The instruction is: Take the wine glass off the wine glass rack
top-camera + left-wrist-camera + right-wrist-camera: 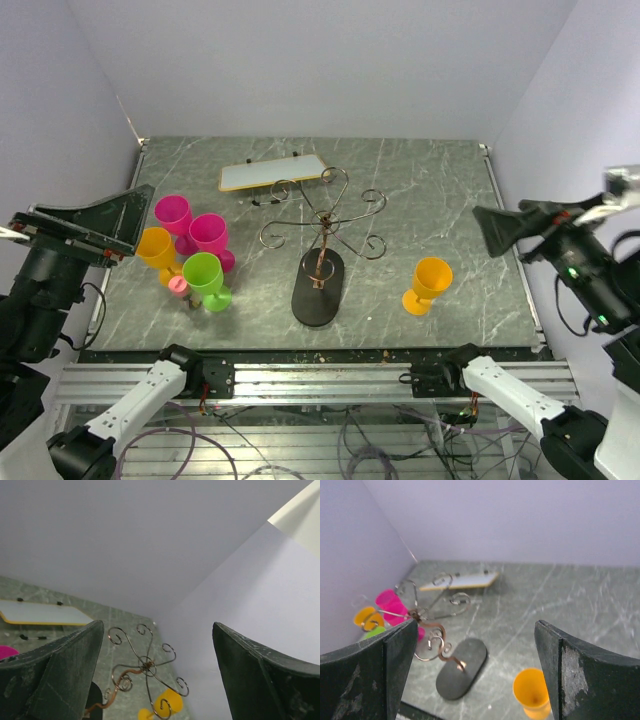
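The wine glass rack [322, 232] stands mid-table on its black oval base [317, 287]; nothing hangs on its curled hooks. An orange wine glass [428, 284] stands upright on the table to the right of the rack. My left gripper [125, 222] is raised at the table's left edge, open and empty. My right gripper [492, 232] is raised at the right edge, open and empty. The left wrist view shows the rack top [145, 666] and the orange glass [169, 703] between open fingers. The right wrist view shows the rack [427, 625] and the orange glass [534, 692].
At the left stand two pink glasses [172, 215] [209, 235], an orange one [157, 248] and a green one [204, 276]. A small whiteboard [272, 173] lies at the back. Walls enclose the table on three sides.
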Action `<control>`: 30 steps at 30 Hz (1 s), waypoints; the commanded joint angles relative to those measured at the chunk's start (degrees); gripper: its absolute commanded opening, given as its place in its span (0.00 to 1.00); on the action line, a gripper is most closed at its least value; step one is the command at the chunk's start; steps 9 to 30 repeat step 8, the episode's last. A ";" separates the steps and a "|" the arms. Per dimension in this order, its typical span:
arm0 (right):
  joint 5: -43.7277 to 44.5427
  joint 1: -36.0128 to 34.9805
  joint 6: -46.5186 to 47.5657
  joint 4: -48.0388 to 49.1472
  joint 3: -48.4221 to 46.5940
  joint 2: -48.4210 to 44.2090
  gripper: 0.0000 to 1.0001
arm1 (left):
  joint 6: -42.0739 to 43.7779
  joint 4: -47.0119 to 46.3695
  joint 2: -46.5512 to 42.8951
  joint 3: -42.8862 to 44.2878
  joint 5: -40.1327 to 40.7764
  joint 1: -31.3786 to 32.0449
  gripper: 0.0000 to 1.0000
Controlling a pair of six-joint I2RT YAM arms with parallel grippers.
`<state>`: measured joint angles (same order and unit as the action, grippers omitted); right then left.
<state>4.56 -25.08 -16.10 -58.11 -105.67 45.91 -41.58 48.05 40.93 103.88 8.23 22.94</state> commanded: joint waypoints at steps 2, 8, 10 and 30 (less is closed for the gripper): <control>-0.34 0.16 2.67 5.68 -3.69 -0.54 1.00 | 6.52 2.18 1.28 4.17 5.06 0.00 1.00; 3.34 -0.20 0.92 4.27 -4.40 -1.03 1.00 | 6.16 1.60 1.04 3.57 4.50 0.00 0.99; 3.34 -0.20 0.92 4.27 -4.40 -1.03 1.00 | 6.16 1.60 1.04 3.57 4.50 0.00 0.99; 3.34 -0.20 0.92 4.27 -4.40 -1.03 1.00 | 6.16 1.60 1.04 3.57 4.50 0.00 0.99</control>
